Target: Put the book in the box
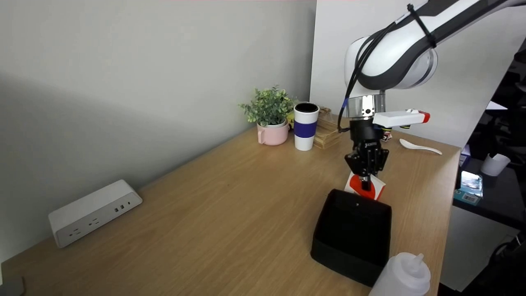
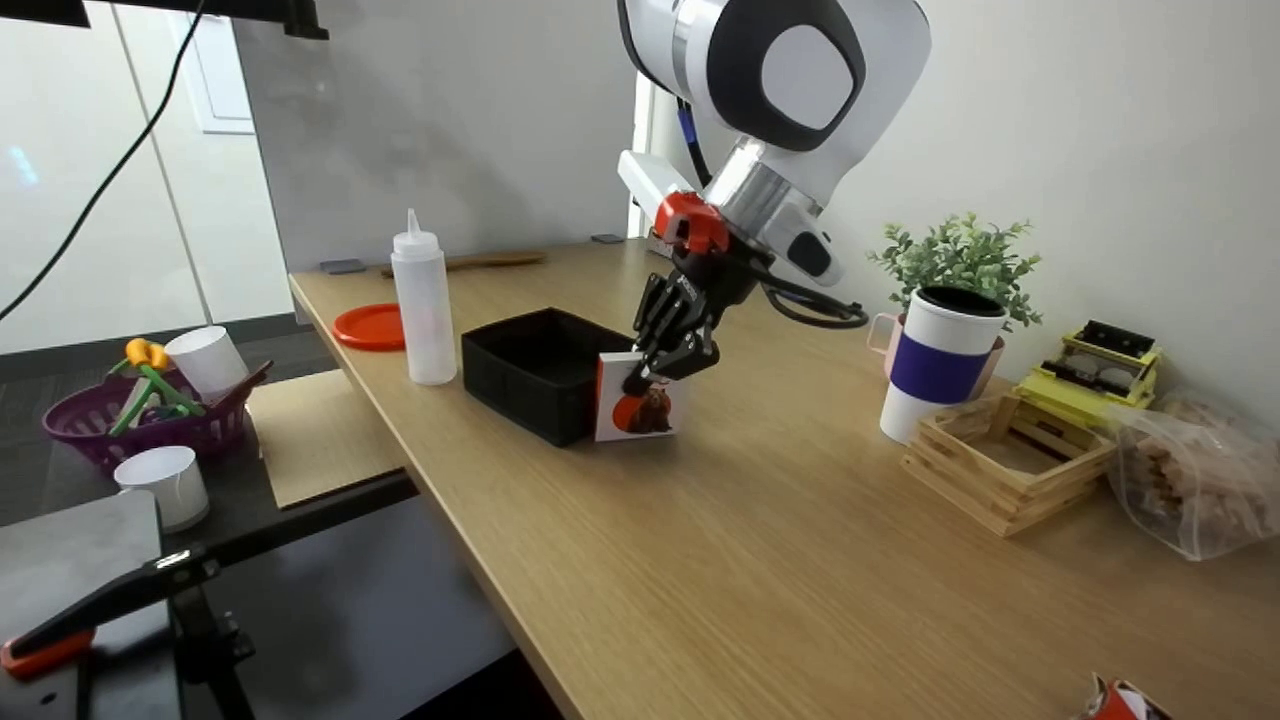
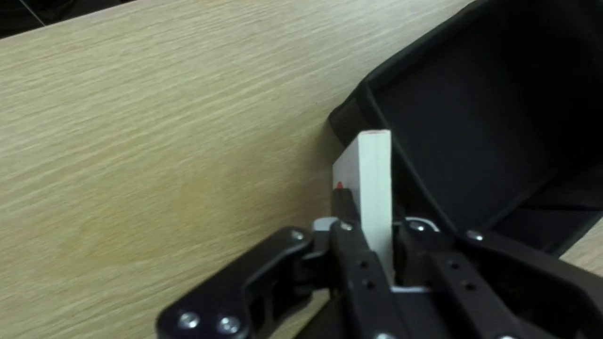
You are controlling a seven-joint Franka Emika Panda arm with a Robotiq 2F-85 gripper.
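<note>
Book [image 2: 645,412] stands upright in the hand [image 3: 372,214], pinched by its two faces between the fingers [image 3: 360,263], just outside the box [image 2: 510,395] and beside its wall. Whether its lower edge meets the tabletop [image 2: 800,560], or its back touches the box, cannot be told. One finger covers part of the red circle on the white cover; in an exterior view a dark brown figure overlaps that circle. Matte black and round-cornered, the box runs off the wrist view, its inside deep in shadow. In an exterior view the lower edge cuts off the bottle [image 1: 404,273], of translucent plastic. Fine grain marks the pale wood tabletop; the crate [image 2: 960,480] is slatted wood. The clear plastic bag [image 2: 1200,490] is creased, blurring the tan pieces inside. Pale lettering on the hand is too small to read.
</note>
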